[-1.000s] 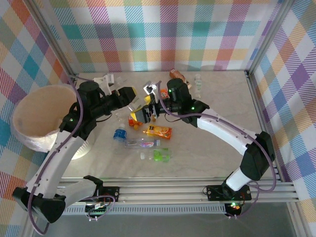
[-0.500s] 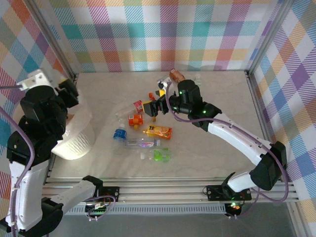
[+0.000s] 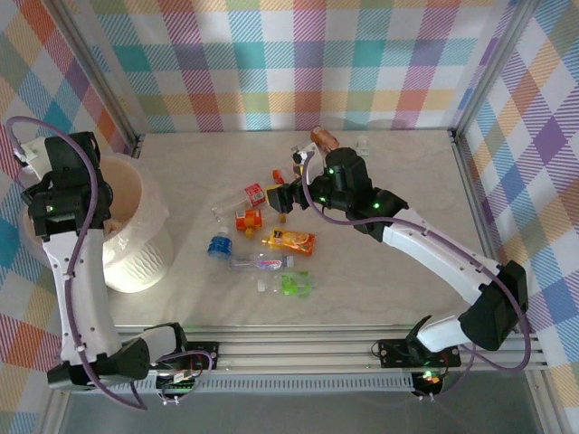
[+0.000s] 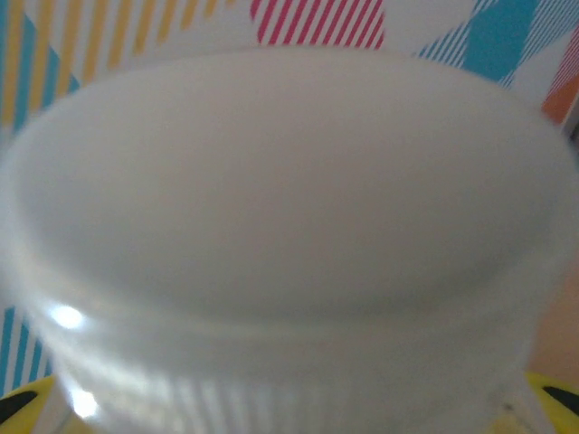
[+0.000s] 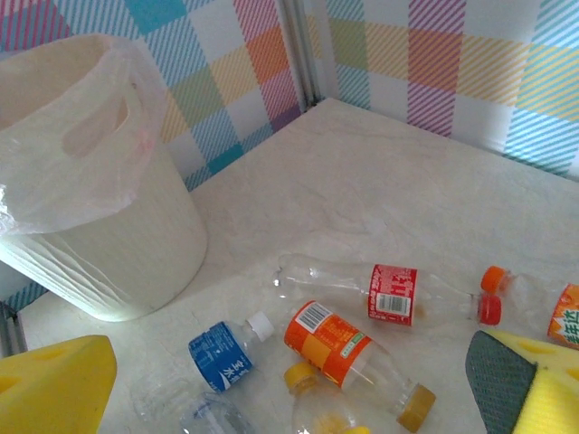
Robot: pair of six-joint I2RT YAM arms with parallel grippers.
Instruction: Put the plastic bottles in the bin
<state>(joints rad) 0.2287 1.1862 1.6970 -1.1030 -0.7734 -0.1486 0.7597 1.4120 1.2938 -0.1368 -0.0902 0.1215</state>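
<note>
The right end effector [image 5: 289, 389] is wide open, with nothing between its yellow fingers [image 5: 54, 389]. It hangs above the plastic bottles [image 3: 271, 240] scattered across the middle of the desk [image 5: 389, 172].

In its wrist view, an orange-labelled bottle [image 5: 330, 342] lies on its side under the gap. It is clear, with an amber cap. Just above it in the frame lies a red-labelled bottle [image 5: 391, 294], long and clear, with a red cap at its right end. At lower left is a stubby blue-labelled bottle [image 5: 220, 359] with a white cap. None of them touches the fingers.

In the top view, an orange-yellow bottle [image 3: 289, 240], a clear bottle with a pinkish label [image 3: 260, 261] and a green bottle [image 3: 295, 285] lie lower in the frame than that end effector. A brown bottle [image 3: 322, 138] lies by the desk's upper edge.

The bin [image 3: 140, 249] is white, ribbed and bag-lined. It stands at the left of the frame, well apart from the right end effector.

At the left end effector [image 4: 289, 411], a pale, blurred, rounded thing with fine ribs sits between the yellow pads [image 4: 559, 398]. I cannot tell what it is, but it is most likely gripped.
</note>
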